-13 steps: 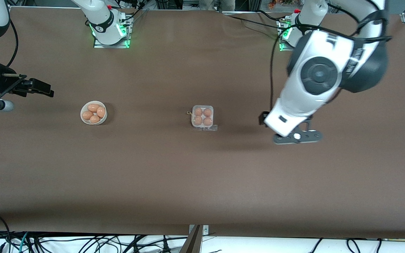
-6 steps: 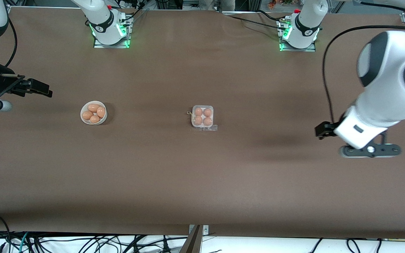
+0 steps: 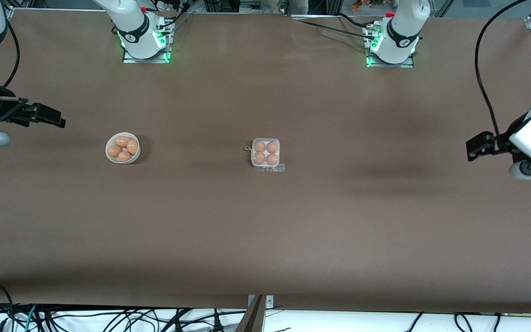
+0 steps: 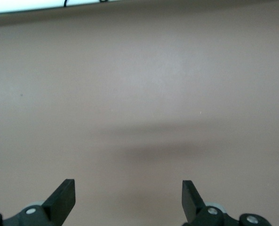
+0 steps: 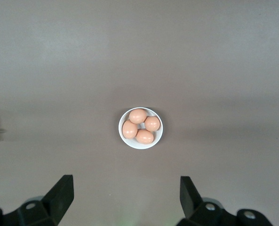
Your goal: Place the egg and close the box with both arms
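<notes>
- Four brown eggs fill the cells of the box [image 3: 265,153], which sits near the middle of the front view on the brown table [image 3: 265,240]; its clear lid looks shut over them, and a thin clear flap lies flat on the table along the box's lower edge.
- Four more eggs [image 3: 123,148] lie in a round white bowl [image 3: 122,148] at centre left of the front view, level with the box and well apart from it, toward the right arm's end of the table.
- At the right edge of the front view, the left gripper [image 3: 477,148] hangs over bare table at the left arm's end, well apart from the box; its wrist view shows both fingers spread wide with nothing between them [image 4: 128,200].
- At the left edge, the right gripper [image 3: 46,115] is in the air, up-frame of the bowl; in its wrist view the fingers stand wide apart and empty [image 5: 126,195], the bowl [image 5: 140,128] mid-frame.
</notes>
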